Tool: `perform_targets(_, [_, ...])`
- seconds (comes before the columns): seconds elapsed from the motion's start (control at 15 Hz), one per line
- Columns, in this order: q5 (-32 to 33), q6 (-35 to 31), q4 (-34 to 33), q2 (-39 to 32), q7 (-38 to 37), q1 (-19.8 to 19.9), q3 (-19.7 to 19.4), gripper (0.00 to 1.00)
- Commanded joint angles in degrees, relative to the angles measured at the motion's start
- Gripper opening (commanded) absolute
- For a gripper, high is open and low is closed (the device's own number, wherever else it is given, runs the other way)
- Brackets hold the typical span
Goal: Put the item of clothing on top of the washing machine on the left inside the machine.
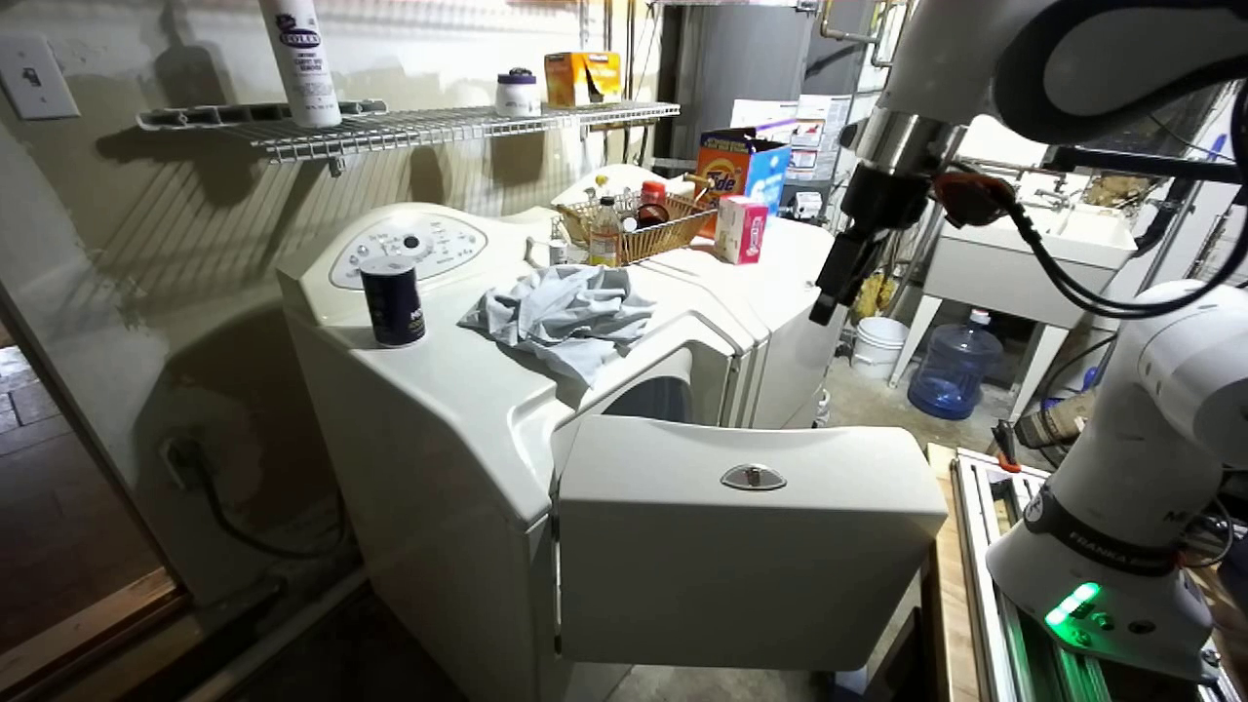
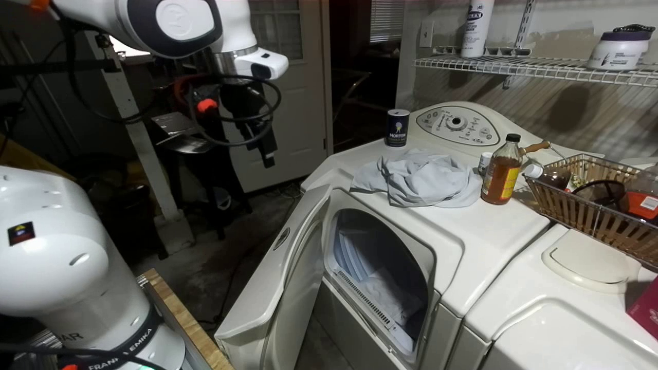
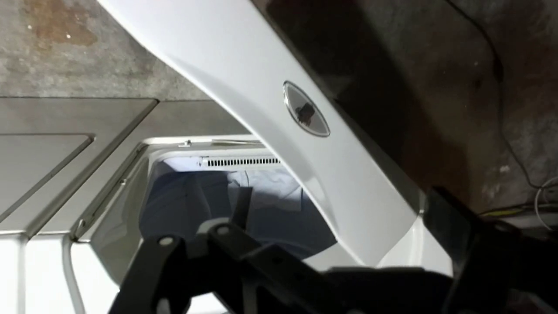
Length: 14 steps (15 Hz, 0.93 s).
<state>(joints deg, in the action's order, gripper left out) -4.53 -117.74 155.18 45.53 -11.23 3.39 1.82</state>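
Garment (image 2: 424, 181) lies atop the washing machine (image 1: 419, 468), inward from the hand (image 1: 829, 299), towards the control panel (image 2: 457, 126). Jaws stand apart, empty.

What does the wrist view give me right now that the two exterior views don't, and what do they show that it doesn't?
Only the wrist view: an orange-brown stain on the concrete floor.

Only the exterior views, both of them: the pale grey garment crumpled on top of the washing machine, the dark-blue Morton canister, the black knob and the slatted basket.

Shared: the open door with its oval handle, the opening and the hand, which looks open in the wrist view.
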Motion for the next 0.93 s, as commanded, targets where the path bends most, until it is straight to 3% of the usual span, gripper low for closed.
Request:
perform_targets(0.0, [2.08, -4.24, -8.6, -10.62, 4.44, 2.83, -4.26, 1.0])
perform_targets(0.4, [1.32, -12.07, -25.11, -28.9, 7.92, 2.47, -6.86, 1.0])
perform_targets(0.87, [0.32, -12.28, -47.13, -50.48, 8.37, 2.84, -7.22, 1.0])
